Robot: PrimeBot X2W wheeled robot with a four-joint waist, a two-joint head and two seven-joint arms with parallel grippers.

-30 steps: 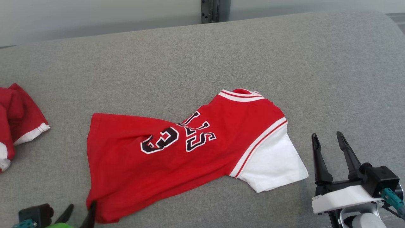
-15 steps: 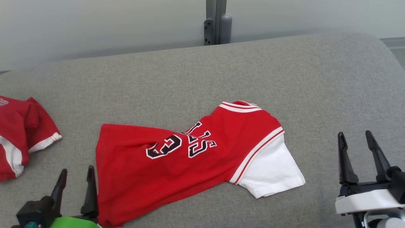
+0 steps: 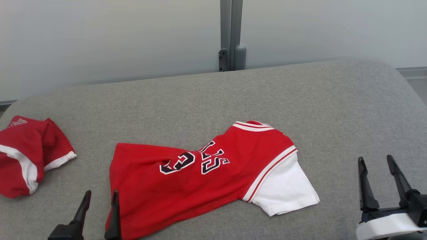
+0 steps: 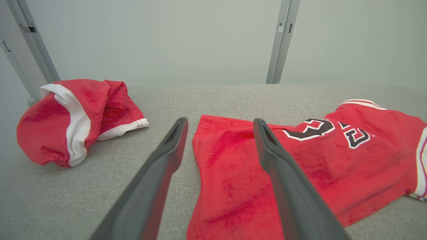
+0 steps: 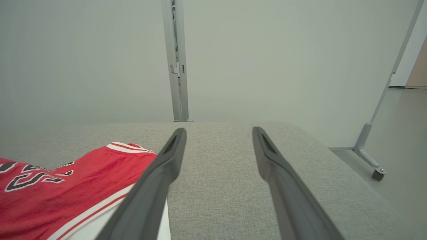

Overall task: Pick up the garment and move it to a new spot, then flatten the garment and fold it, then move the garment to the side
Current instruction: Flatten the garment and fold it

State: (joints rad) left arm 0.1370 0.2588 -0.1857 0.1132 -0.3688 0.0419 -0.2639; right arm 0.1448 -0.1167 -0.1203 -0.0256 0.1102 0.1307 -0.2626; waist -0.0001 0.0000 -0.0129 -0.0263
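Now, garment: red fabric jersey (image 3: 200, 180) with black-and-white numerals; lies spread sideways about the middle of the grey woven cushion top (image 3: 333, 106), mostly flat, a few shallow wrinkles near the numerals.
Orientation: hem (image 4: 201, 143) toward the left, striped collar (image 3: 253, 126) at the far right, one white sleeve (image 3: 283, 193) pointing to the near right; other sleeve hidden, probably tucked underneath.
Left pincer: left gripper (image 3: 102, 192) spread wide and empty; sits at the near-left corner of the jersey, one finger over the red cloth by the hem, the other over bare cushion; contact with the cloth impossible to tell.
Right pincer: right gripper (image 3: 374, 158) also spread wide, holding nothing; stands over bare cushion to the right of the white sleeve, clearly apart from it.
Neighbour: crumpled red garment with white trim (image 3: 30, 160) at the far left, well apart from the jersey.
Handling: judged light, soft and limp; likely to sag and drape once lifted, and to drag on the woven cushion rather than slide; not fragile.
Where to grip: probably the hem corner for the left side and the shoulder or sleeve seam for the right, pinching through all layers.
Risk: catching only the top layer, leaving the rest to trail and bunch.
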